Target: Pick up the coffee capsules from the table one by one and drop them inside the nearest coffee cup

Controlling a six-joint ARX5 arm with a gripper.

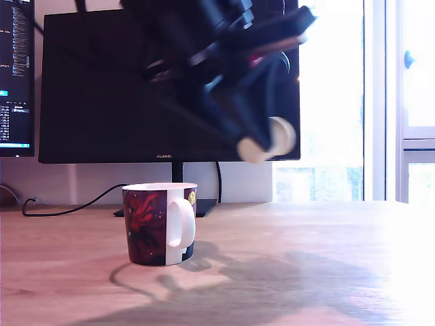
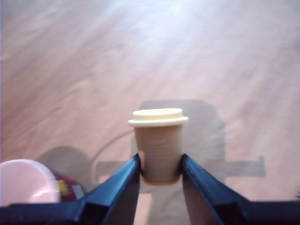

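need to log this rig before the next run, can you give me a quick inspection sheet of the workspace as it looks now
surface: wood-grain table, bare apart from the mug; strong window glare on the exterior view's right.
job's things: cream capsule held in the air, above and to the exterior view's right of the coffee cup; cup upright, handle toward the camera. Dark capsule: nothing seen.
clutter: nothing seen.
pincer: pincer shut on the cream capsule, fingers on either side of its body.
cables: black cable lying on the table behind the cup, running toward the monitor stand.
surroundings: dark monitor behind, a second screen at the exterior view's left edge, bright window.
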